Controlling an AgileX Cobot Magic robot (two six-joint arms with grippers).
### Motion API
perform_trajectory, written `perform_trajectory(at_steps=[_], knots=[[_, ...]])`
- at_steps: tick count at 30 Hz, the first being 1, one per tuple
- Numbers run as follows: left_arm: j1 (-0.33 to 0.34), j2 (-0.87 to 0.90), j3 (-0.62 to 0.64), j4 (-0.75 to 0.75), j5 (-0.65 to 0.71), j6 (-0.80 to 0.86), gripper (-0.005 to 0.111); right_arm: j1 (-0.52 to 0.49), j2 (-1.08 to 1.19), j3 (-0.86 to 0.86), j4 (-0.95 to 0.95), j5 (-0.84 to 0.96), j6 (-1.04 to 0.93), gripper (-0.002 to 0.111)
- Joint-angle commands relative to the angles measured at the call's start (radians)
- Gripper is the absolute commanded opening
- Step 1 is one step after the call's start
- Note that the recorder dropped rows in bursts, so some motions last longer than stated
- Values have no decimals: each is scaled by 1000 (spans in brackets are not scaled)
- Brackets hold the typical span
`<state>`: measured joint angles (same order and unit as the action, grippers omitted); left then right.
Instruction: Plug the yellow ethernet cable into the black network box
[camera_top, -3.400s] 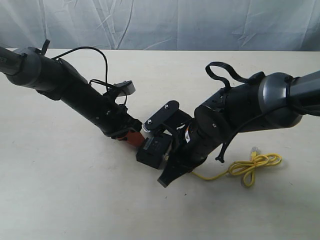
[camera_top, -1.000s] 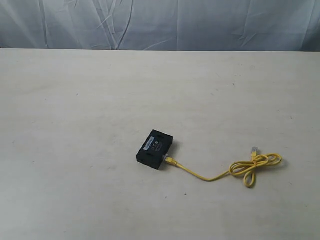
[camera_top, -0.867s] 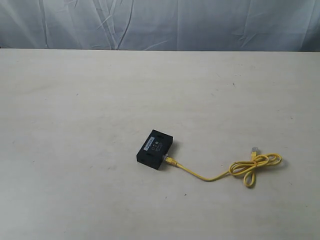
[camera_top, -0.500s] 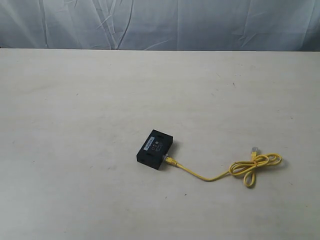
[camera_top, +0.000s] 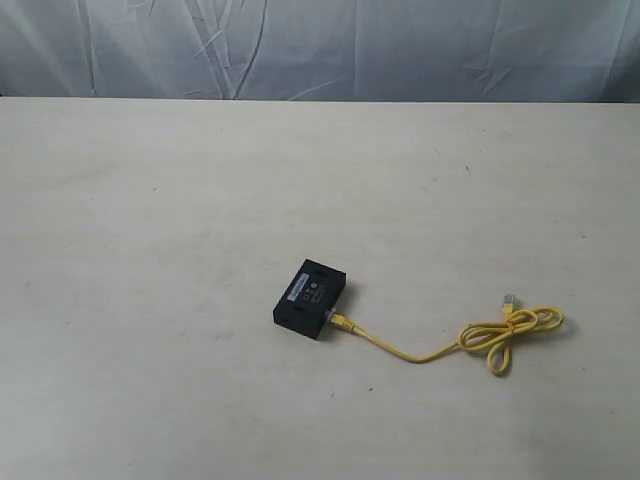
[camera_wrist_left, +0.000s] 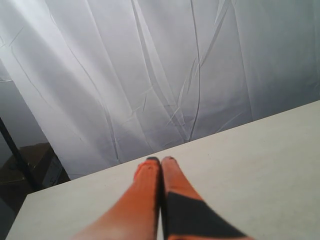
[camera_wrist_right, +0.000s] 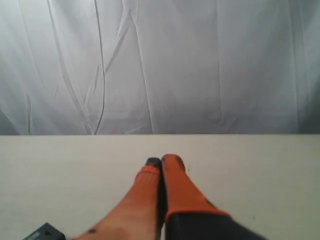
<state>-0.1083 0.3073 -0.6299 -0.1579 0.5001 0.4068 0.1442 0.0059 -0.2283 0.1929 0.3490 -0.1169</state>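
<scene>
The black network box (camera_top: 311, 299) lies flat on the table with its white label strip facing up. One plug of the yellow ethernet cable (camera_top: 420, 355) sits in the box's side; the cord runs right to a knotted loop (camera_top: 510, 331) with the free clear plug (camera_top: 509, 300) above it. Neither arm shows in the exterior view. My left gripper (camera_wrist_left: 161, 160) is shut and empty, held above bare table. My right gripper (camera_wrist_right: 162, 161) is shut and empty too; a corner of the network box (camera_wrist_right: 45, 233) shows at that view's edge.
A beige table (camera_top: 150, 230) carries everything. A wrinkled white curtain (camera_top: 320, 45) hangs behind its far edge. In the left wrist view a dark stand (camera_wrist_left: 15, 160) stands beyond the table's corner.
3.4 s ago both arms were over the box, hiding it and the cable's near end. They have since left the exterior view, and the box and cable have not moved in the last second.
</scene>
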Motion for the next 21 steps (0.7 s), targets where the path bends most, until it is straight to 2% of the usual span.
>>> perform_trajectory(at_steps=[1,21], knots=[[0,-3,1,2,-6,-7,0,-4,-6,80,-13,-27,11,0],[0,-3,1,2,-6,-7,0,-2,-6,228,-126,18,95,0]])
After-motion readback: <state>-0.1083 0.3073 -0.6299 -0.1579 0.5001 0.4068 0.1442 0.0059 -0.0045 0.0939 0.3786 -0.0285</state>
